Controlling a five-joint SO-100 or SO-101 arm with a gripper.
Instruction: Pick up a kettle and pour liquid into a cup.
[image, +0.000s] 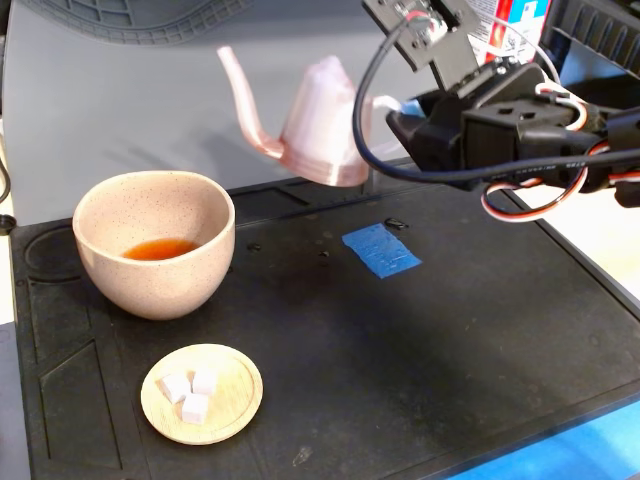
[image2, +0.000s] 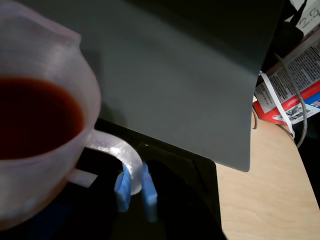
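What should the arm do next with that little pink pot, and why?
Probably lower the kettle onto the blue tape and let go, since the cup already holds tea. The tool grips its handle and holds it aloft, off to the cup's right; liquid remains inside.

The fixed view looks down at an angle from in front of the black mat, facing the grey backdrop, far enough off to take in the cup, the wooden dish and the arm entering from the right. The wrist view rides on the arm and looks down from very close along the gripper, so the kettle fills its left side, blurred and cropped. Both views share the kettle, a strip of mat and probably the red-and-white carton at the table's far edge.
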